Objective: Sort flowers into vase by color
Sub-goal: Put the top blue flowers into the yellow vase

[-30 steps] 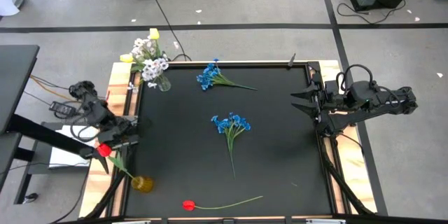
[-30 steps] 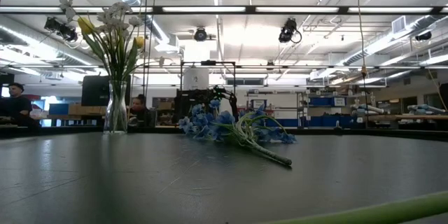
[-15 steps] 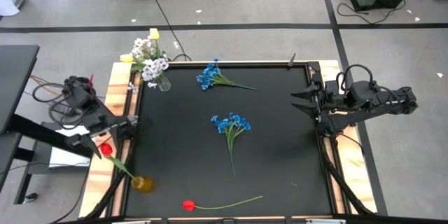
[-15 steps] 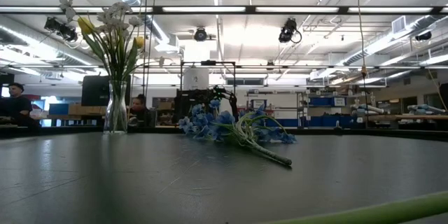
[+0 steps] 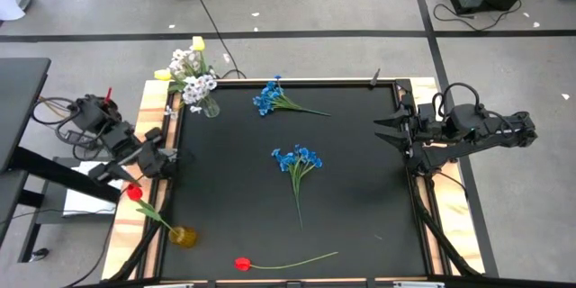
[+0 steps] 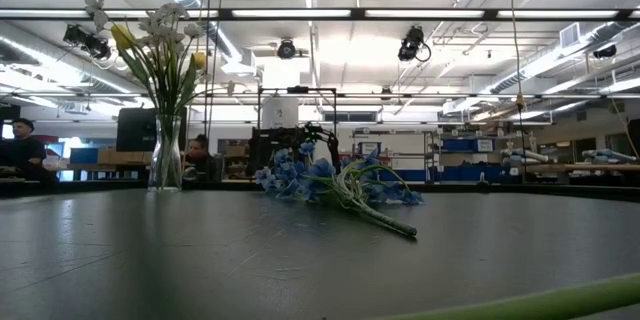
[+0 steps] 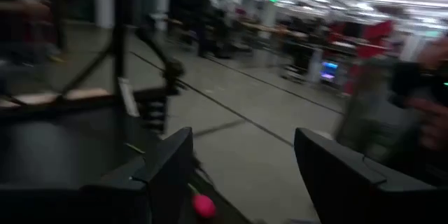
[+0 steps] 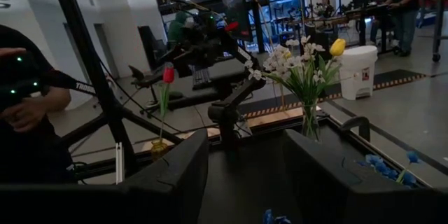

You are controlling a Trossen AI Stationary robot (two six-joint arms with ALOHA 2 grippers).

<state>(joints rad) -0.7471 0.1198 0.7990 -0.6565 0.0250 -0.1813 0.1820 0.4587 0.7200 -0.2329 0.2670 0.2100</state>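
Black matting covered the worktop [image 5: 360, 198]. A red tulip [image 5: 134, 193] stood in the amber vase [image 5: 183, 236] at seven o'clock; whites and yellows filled the clear vase [image 5: 210, 105] at eleven. The left claw [image 5: 160, 163], fingers apart and empty, hovered just above that tulip, judged mid-sort. Next probably came the loose red tulip [image 5: 242, 264] at six, though two blue clusters [image 5: 298, 157] also lay loose. The right claw [image 5: 389, 132] waited open at three.
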